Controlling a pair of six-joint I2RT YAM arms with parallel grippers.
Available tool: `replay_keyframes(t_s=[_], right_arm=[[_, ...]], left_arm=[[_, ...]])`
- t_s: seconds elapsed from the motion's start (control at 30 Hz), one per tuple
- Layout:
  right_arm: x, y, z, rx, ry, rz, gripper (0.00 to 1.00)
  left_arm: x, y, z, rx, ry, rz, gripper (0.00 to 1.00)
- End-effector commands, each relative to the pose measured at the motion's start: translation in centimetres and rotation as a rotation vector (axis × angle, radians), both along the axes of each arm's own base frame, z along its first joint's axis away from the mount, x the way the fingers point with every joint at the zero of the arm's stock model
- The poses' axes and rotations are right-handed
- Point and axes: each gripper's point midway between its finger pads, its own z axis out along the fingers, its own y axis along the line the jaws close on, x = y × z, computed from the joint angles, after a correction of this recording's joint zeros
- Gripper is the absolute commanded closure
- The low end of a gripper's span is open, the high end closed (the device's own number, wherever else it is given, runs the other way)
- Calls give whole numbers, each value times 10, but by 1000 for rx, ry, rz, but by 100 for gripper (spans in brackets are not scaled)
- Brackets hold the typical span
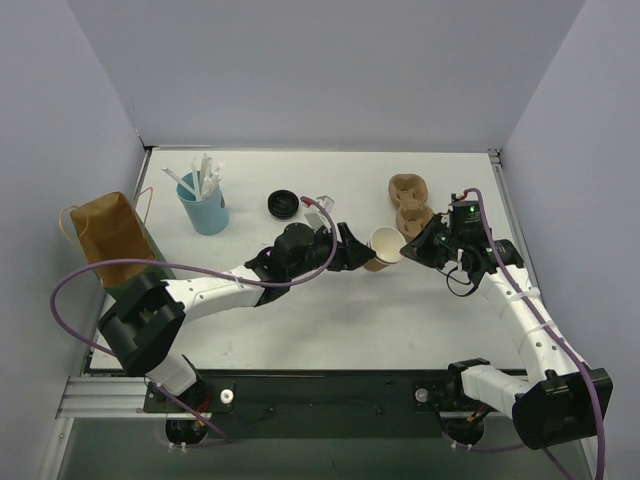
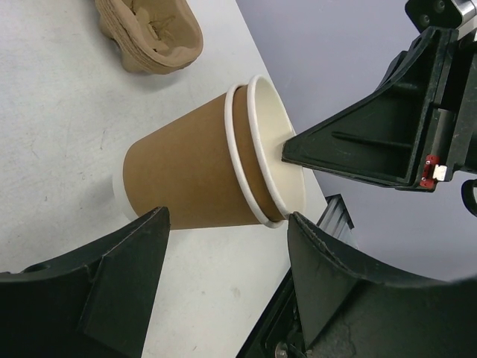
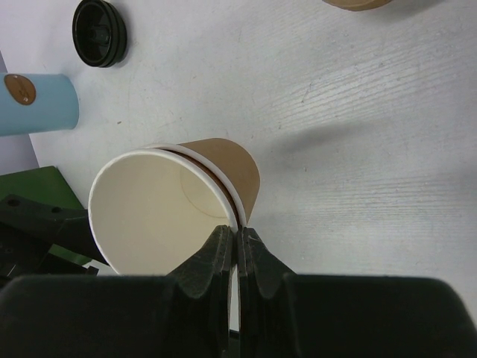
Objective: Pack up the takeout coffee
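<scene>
The right hand [image 3: 237,235] was pinched shut on the rim of the inner cup [image 3: 149,216], which sat nested in the outer cup [image 2: 186,171], both tilted. The left hand [image 2: 227,220] flanked the outer cup, but its grip was unclear. A straight pull along the cups' axis looked best. The lid [image 1: 284,204] lay well apart on the desk [image 1: 330,320].

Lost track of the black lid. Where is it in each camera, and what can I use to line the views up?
Top external: black lid in the upper middle, right of the blue cup.
Left wrist: not in view.
Right wrist: top left corner, above the blue cup.
Shared landmark: the tan paper cup, seen in all three views.
</scene>
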Motion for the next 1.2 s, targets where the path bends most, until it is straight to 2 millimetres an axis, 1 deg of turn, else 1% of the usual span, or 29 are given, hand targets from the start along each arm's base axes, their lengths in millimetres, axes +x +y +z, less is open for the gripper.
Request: replay_keyframes(t_s=[0.0, 0.1, 0.23, 0.37, 0.63, 0.67, 0.73, 0.77, 0.87, 0.97, 1.17], right_arm=[[3, 3, 4, 14, -20, -3, 100], [4, 3, 5, 15, -24, -3, 100], [3, 4, 6, 17, -27, 3, 100], [2, 4, 6, 20, -28, 5, 100], [1, 7, 9, 39, -43, 14, 100], [1, 7, 8, 39, -43, 14, 100], [2, 8, 8, 41, -43, 16, 100], [3, 8, 7, 43, -40, 16, 100], [3, 9, 3, 46, -32, 18, 100], [2, 8, -2, 41, -25, 17, 100], [1, 7, -23, 29, 22, 13, 100]], left_arm=[[-2, 1, 32, -76, -65, -4, 27], [-1, 0, 29, -72, -63, -4, 28], [1, -1, 32, -74, -68, 0, 28], [3, -2, 30, -67, -67, 3, 28], [9, -1, 18, -34, -50, 31, 29], [9, -1, 9, -6, -29, 36, 29], [12, 0, 4, 16, -24, 52, 29], [13, 1, -4, 34, -10, 57, 29], [13, 2, -17, 68, 9, 68, 29], [13, 1, -27, 102, 13, 71, 30], [14, -2, -38, 129, 17, 67, 30]])
